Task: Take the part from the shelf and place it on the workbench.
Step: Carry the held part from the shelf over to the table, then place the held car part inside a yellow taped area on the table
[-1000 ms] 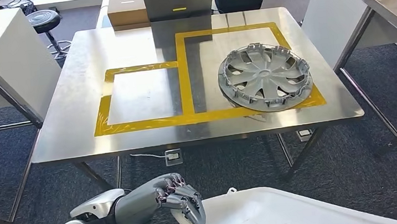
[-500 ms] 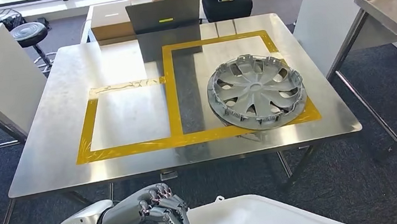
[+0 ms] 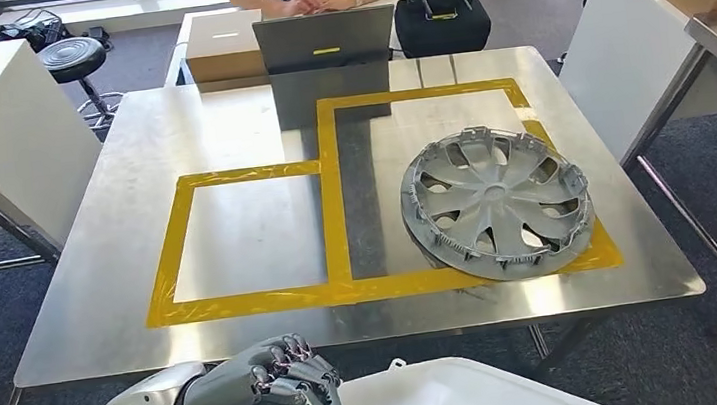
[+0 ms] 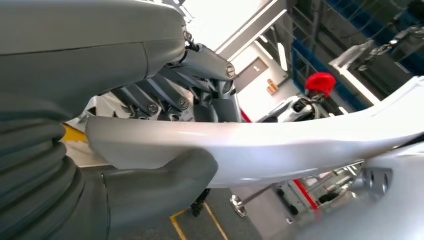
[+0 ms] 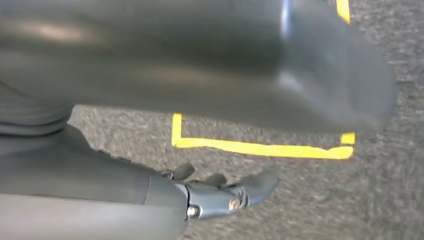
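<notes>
The hubcap [image 3: 496, 203] occupies the right taped box; the left taped box [image 3: 250, 236] on the workbench [image 3: 95, 321] is bare.

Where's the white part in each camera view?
Head view: white part at the bottom edge, in front of the workbench.
Left wrist view: it runs across the middle of the picture.
Right wrist view: not in the picture.
Shared landmark, head and left wrist views: the left robot hand gripping the part's edge.

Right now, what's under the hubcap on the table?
The hubcap lies on the steel table, overlapping the yellow tape at its near right corner. Whatever is directly beneath it is covered.
</notes>
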Motion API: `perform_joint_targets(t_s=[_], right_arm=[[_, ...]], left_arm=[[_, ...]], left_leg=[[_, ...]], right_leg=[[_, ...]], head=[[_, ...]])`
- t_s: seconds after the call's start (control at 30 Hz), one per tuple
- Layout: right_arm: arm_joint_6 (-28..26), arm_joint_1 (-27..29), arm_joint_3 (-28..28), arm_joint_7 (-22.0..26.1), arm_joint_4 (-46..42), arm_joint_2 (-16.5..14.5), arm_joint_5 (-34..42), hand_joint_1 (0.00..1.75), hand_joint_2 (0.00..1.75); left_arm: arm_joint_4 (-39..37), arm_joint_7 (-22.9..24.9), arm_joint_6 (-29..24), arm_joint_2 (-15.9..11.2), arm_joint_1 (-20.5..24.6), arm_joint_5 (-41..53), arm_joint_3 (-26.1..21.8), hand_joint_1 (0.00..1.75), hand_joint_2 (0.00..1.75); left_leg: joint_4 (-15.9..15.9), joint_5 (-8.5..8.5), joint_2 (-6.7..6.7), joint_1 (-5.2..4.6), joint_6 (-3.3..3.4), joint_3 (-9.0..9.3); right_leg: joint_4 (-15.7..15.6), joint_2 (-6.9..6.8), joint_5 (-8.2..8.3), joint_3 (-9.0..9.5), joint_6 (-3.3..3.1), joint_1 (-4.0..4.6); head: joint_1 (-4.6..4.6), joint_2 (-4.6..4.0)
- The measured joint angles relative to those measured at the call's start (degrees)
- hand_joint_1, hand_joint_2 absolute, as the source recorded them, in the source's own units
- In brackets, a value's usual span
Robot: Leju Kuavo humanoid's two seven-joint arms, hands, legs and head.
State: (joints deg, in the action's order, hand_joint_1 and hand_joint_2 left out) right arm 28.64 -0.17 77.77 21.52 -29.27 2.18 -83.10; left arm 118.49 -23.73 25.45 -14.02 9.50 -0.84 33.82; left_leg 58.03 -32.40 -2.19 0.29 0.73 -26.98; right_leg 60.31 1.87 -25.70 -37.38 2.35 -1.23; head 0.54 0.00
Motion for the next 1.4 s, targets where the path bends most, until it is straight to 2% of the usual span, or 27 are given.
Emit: perform_joint_targets(t_s=[0.03, 0.1, 0.13, 0.17, 0.23, 0.3, 0.33, 0.37, 0.4, 0.47, 0.5, 0.53, 0.6, 0.67, 0.7, 0.73, 0.77, 0.8, 0.83, 0.87, 0.93, 0.97, 1.0, 1.03, 1.13, 1.27, 1.4], right_arm=[[0.0, 0.1, -0.1, 0.0, 0.1, 0.1, -0.1, 0.0, 0.0], [0.1, 0.0, -0.2, 0.2, 0.2, 0.3, -0.2, 0.0, 0.0], [0.1, -0.1, -0.3, 0.2, 0.3, 0.3, -0.2, 0.0, 0.0], [0.1, -0.2, -0.4, 0.3, 0.3, 0.3, -0.2, 0.0, 0.0], [0.1, -0.3, -0.5, 0.3, 0.4, 0.4, -0.2, 0.0, 0.0], [0.1, -0.4, -0.7, 0.3, 0.5, 0.5, -0.2, 0.0, 0.0], [0.1, -0.5, -0.7, 0.3, 0.6, 0.5, -0.2, 0.0, 0.0], [0.1, -0.5, -0.8, 0.3, 0.7, 0.5, -0.2, 0.0, 0.0], [0.1, -0.5, -1.0, 0.3, 0.7, 0.5, -0.2, 0.0, 0.0], [0.1, -0.6, -1.1, 0.2, 0.9, 0.5, -0.2, 0.0, 0.0], [-0.1, -0.6, -1.2, 0.2, 1.0, 0.5, -0.2, 0.0, 0.0], [-0.3, -0.7, -1.2, 0.2, 1.2, 0.5, -0.2, 0.0, 0.0], [-0.7, -1.1, -1.2, 0.1, 1.5, 0.6, 0.1, 0.0, 0.0], [-0.9, -1.4, -1.2, 0.1, 1.8, 0.7, 0.3, 0.0, 0.0], [-1.0, -1.4, -1.2, 0.1, 1.9, 0.8, 0.4, 0.0, 0.0], [-0.9, -1.3, -1.2, 0.1, 2.0, 0.8, 0.4, 0.0, 0.0], [-0.9, -1.2, -1.2, 0.0, 2.1, 0.9, 0.4, 0.0, 0.0], [-0.8, -1.0, -1.2, 0.0, 2.1, 0.9, 0.4, 0.0, 0.0], [-0.6, -0.8, -1.2, -0.1, 2.1, 0.9, 0.4, 0.0, 0.0], [-0.4, -0.7, -1.2, -0.1, 2.1, 0.9, 0.4, 0.0, 0.0], [-0.1, -0.7, -1.2, -0.1, 2.1, 0.9, 0.4, 0.0, 0.0], [0.0, -0.7, -1.2, -0.2, 2.1, 0.9, 0.4, 0.0, 0.0], [0.0, -0.7, -1.2, -0.2, 2.1, 0.9, 0.4, 0.0, 0.0], [0.0, -0.7, -1.2, -0.2, 2.1, 0.8, 0.3, 0.0, 0.0], [0.1, -0.5, -1.2, -0.2, 2.2, 0.7, 0.2, 0.0, 0.0], [0.4, -0.5, -1.2, -0.1, 2.1, 0.6, 0.0, 0.0, 0.0], [0.5, -0.5, -1.2, -0.2, 2.1, 0.4, -0.2, 0.0, 0.0]], left_arm=[[0.0, 0.0, 0.1, 0.0, -0.1, 0.0, -0.2, 1.75, 1.75], [0.2, -0.1, 0.3, 0.0, -0.4, 0.2, -0.7, 1.75, 1.75], [0.3, -0.3, 0.4, 0.0, -0.5, 0.3, -0.9, 1.75, 1.75], [0.3, -0.5, 0.4, -0.1, -0.5, 0.3, -1.2, 1.75, 1.75], [0.3, -0.8, 0.4, -0.1, -0.7, 0.4, -1.5, 1.75, 1.75], [0.3, -1.0, 0.4, -0.1, -1.1, 0.6, -1.7, 1.75, 1.75], [0.3, -1.0, 0.4, -0.2, -1.3, 0.6, -1.7, 1.75, 1.75], [0.2, -1.0, 0.4, -0.2, -1.4, 0.7, -1.8, 1.75, 1.75], [0.2, -1.0, 0.4, -0.3, -1.5, 0.7, -1.9, 1.75, 1.75], [0.2, -1.1, 0.6, -0.4, -1.5, 0.7, -2.0, 1.75, 1.75], [0.2, -1.1, 0.7, -0.4, -1.5, 0.7, -2.0, 1.75, 1.75], [0.2, -1.2, 0.8, -0.4, -1.6, 0.8, -2.0, 1.75, 1.75], [0.1, -1.3, 1.0, -0.4, -1.7, 1.0, -2.1, 1.75, 1.75], [0.2, -1.5, 1.0, -0.3, -1.7, 1.2, -2.3, 1.75, 1.75], [0.3, -1.7, 0.9, -0.2, -1.8, 1.5, -2.4, 1.75, 1.75], [0.3, -1.9, 0.5, -0.1, -1.8, 2.1, -2.4, 1.75, 1.75], [0.3, -2.3, 0.0, 0.0, -1.9, 3.0, -2.4, 1.75, 1.75], [0.3, -2.6, -0.6, 0.1, -2.1, 4.0, -2.4, 1.75, 1.75], [0.3, -2.9, -1.3, 0.1, -2.3, 5.0, -2.5, 1.75, 1.75], [0.4, -3.2, -1.9, 0.1, -2.5, 5.9, -2.6, 1.75, 1.75], [0.8, -3.5, -3.0, 0.2, -2.8, 7.8, -2.9, 1.75, 1.75], [1.0, -3.6, -3.5, 0.3, -2.9, 8.7, -3.0, 1.75, 1.75], [1.3, -3.7, -3.9, 0.3, -3.1, 9.7, -3.1, 1.75, 1.75], [1.6, -3.8, -4.4, 0.3, -3.2, 10.9, -3.2, 1.75, 1.75], [2.6, -4.0, -6.0, 0.3, -3.6, 14.3, -3.6, 1.75, 1.75], [3.5, -4.0, -7.4, 0.3, -4.2, 17.5, -4.6, 1.75, 1.75], [3.7, -4.0, -8.5, 0.2, -4.7, 19.7, -5.9, 1.75, 1.75]], left_leg=[[0.1, -0.26, -0.38, 0.0, -0.42, 0.22], [0.2, -0.4, -0.69, 0.04, -1.23, 0.78], [1.2, -0.33, -0.31, 0.05, -1.5, 0.74], [3.0, -0.59, 0.25, 0.04, -1.69, -0.13], [9.8, -2.34, 1.31, 0.06, -1.99, -4.31], [15.9, -5.24, 1.55, 0.07, -2.18, -9.29], [16.7, -5.84, 1.61, 0.06, -2.18, -10.82], [15.7, -5.13, 1.76, 0.02, -2.02, -11.43], [13.0, -3.01, 2.15, -0.08, -1.76, -11.23], [6.1, 3.02, 4.26, -0.65, -0.76, -10.09], [3.8, 5.17, 5.1, -0.92, -0.33, -9.63], [2.6, 6.44, 5.58, -1.11, 0.01, -9.45], [2.3, 6.77, 4.87, -1.09, 0.36, -9.19], [1.7, 6.84, 4.25, -0.83, 0.87, -8.79], [1.4, 6.77, 4.0, -0.64, 1.15, -8.54], [1.3, 6.6, 3.74, -0.56, 1.36, -8.37], [1.2, 6.39, 3.46, -0.51, 1.52, -8.25], [1.2, 6.17, 3.14, -0.49, 1.58, -8.11], [1.2, 5.93, 2.85, -0.48, 1.56, -7.88], [1.2, 5.65, 2.6, -0.47, 1.49, -7.53], [1.2, 5.03, 2.25, -0.43, 1.18, -6.6], [1.3, 4.71, 2.1, -0.52, 0.9, -6.24], [1.3, 4.47, 1.97, -0.6, 0.58, -6.04], [1.3, 4.23, 1.88, -0.73, 0.53, -6.0], [1.1, 4.13, 1.83, -0.9, 0.83, -5.87], [0.5, 4.43, 1.83, -0.84, 0.16, -5.41], [0.2, 4.49, 1.82, -0.8, -0.4, -5.22]], right_leg=[[-1.0, 0.16, 0.37, 0.16, -0.45, 0.05], [-1.3, -0.48, -0.2, 1.08, -1.61, 0.2], [-1.6, -0.88, -0.37, 1.81, -2.14, 0.18], [-1.7, -1.27, -0.64, 2.62, -2.61, 0.17], [-1.9, -2.07, -1.55, 3.97, -3.22, 0.25], [-1.9, -2.88, -2.74, 5.19, -3.43, 0.38], [-1.9, -3.29, -3.4, 5.96, -3.48, 0.45], [-1.9, -3.7, -4.08, 6.85, -3.48, 0.5], [-1.9, -4.14, -4.78, 7.8, -3.46, 0.56], [-1.9, -4.92, -6.15, 9.34, -3.15, 0.78], [-1.9, -5.27, -6.81, 9.87, -2.85, 0.94], [-1.8, -5.59, -7.34, 10.25, -2.49, 1.08], [-2.0, -6.23, -8.05, 10.92, -1.8, 1.2], [-0.9, -5.12, -8.99, 10.71, -1.15, 1.02], [1.3, -4.1, -10.06, 9.57, -0.84, 0.89], [4.7, -3.09, -11.44, 7.57, -0.56, 0.76], [8.7, -2.57, -12.81, 4.94, -0.34, 0.69], [12.2, -2.43, -13.52, 2.42, -0.17, 0.62], [14.0, -2.42, -13.16, 0.53, -0.06, 0.55], [13.6, -2.42, -11.49, -0.25, -0.02, 0.48], [7.1, -2.43, -5.95, 1.24, -0.09, 0.34], [3.4, -2.41, -3.95, 2.53, -0.24, 0.38], [0.7, -2.37, -2.81, 3.5, -0.52, 0.43], [-0.7, -2.35, -2.51, 4.0, -0.77, 0.47], [-1.3, -2.29, -2.6, 4.18, -1.39, 0.57], [-1.3, -2.27, -2.71, 4.26, -1.95, 0.66], [-1.3, -2.27, -2.82, 4.32, -2.16, 0.69]], head=[[0.09, 0.0], [-0.02, 0.0], [-0.12, 0.0], [-0.33, 0.0], [-0.73, 0.0], [-1.01, 0.0], [-1.1, 0.0], [-1.22, 0.0], [-1.37, 0.0], [-1.64, 0.0], [-1.68, 0.0], [-1.62, 0.0], [-1.46, 0.0], [-1.34, 0.0], [-1.21, 0.0], [-0.99, 0.0], [-0.78, 0.0], [-0.63, 0.0], [-0.51, 0.0], [-0.44, 0.0], [-0.31, 0.0], [-0.22, 0.0], [-0.16, 0.0], [-0.19, 0.0], [-0.46, 0.0], [-0.56, 0.0], [-0.57, 0.0]])
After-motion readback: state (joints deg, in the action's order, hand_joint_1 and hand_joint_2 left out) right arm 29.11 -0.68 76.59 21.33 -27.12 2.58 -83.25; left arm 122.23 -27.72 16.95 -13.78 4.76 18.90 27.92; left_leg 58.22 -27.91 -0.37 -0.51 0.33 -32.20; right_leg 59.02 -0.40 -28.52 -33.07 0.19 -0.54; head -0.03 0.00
